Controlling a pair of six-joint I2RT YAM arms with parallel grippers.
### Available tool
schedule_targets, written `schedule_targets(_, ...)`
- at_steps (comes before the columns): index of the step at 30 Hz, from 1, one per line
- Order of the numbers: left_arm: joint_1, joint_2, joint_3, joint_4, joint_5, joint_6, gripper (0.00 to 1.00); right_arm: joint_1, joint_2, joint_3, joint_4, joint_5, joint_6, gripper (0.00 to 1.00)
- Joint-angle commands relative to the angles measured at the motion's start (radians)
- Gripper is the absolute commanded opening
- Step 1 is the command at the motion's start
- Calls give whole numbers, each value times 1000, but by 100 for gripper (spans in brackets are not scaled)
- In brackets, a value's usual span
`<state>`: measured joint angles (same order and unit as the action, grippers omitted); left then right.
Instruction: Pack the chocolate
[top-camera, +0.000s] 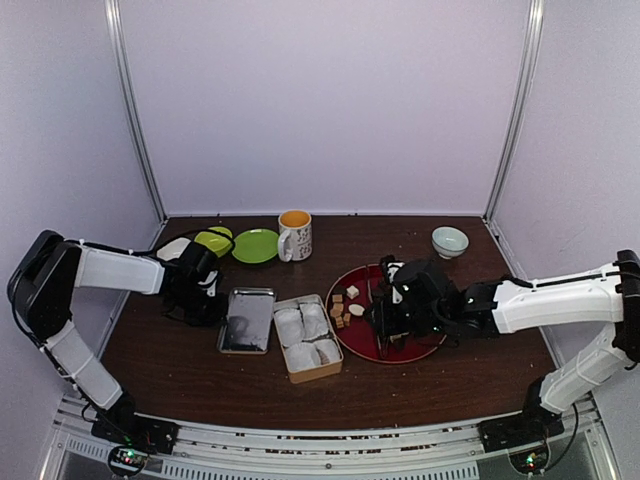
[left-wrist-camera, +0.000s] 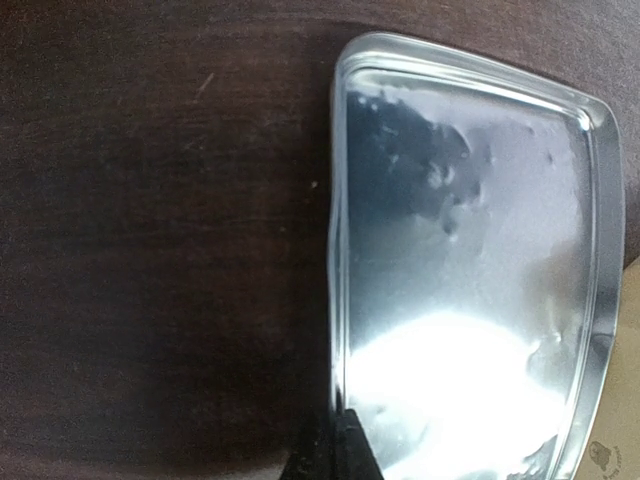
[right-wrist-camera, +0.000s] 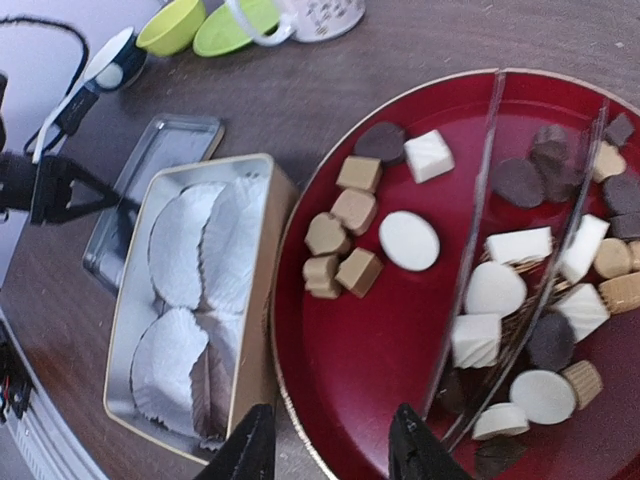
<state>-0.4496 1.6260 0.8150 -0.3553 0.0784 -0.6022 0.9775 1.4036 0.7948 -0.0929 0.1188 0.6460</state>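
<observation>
The chocolate (right-wrist-camera: 345, 245), tan cubes, white ovals and dark rounds, lies on a red plate (right-wrist-camera: 370, 350); it also shows in the top view (top-camera: 342, 308). Thin dark tongs (right-wrist-camera: 470, 230) lie across the pieces. My right gripper (right-wrist-camera: 330, 445) is open and empty, well above the plate. The open tin (right-wrist-camera: 255, 300) holds white paper liners (right-wrist-camera: 185, 240) and no chocolate. My left gripper (left-wrist-camera: 340, 450) is shut on the left edge of the silver tin lid (left-wrist-camera: 470, 250), which lies flat left of the tin (top-camera: 318, 372).
A mug (top-camera: 295, 235), a green plate (top-camera: 255, 245) and a green bowl (top-camera: 213, 240) stand at the back left. A pale bowl (top-camera: 449, 240) stands at the back right. White booth walls close in the dark wooden table.
</observation>
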Motion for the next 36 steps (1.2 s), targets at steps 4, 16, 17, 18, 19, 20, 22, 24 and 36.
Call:
schedule_targets(4,-21,48,-16,18,87,-25,21,120,35,-24,99,-243,-150,40)
schedule_targets(16,-28,88,8,74,188,3,25,259,281,74,158,-266,-148,8)
schedule_targets(17,-28,79,3,80,189,-3,28,263,298,93,156,-267,-148,7)
schedule_targets(18,-28,68,-6,93,193,-6,32,270,314,107,157,-270,-153,7)
schedule_targets(19,-28,47,-17,107,192,-8,37,277,326,121,160,-272,-161,7)
schedule_targets(20,-28,25,-29,118,185,-8,41,284,339,131,160,-268,-169,7)
schedule_targets(22,-28,-24,-48,118,162,-1,48,289,360,156,147,-249,-174,7)
schedule_targets(24,-29,-84,-58,94,114,3,62,290,375,175,126,-221,-175,7)
schedule_targets(36,-28,-431,-148,82,-196,77,98,259,443,297,109,-130,-190,9)
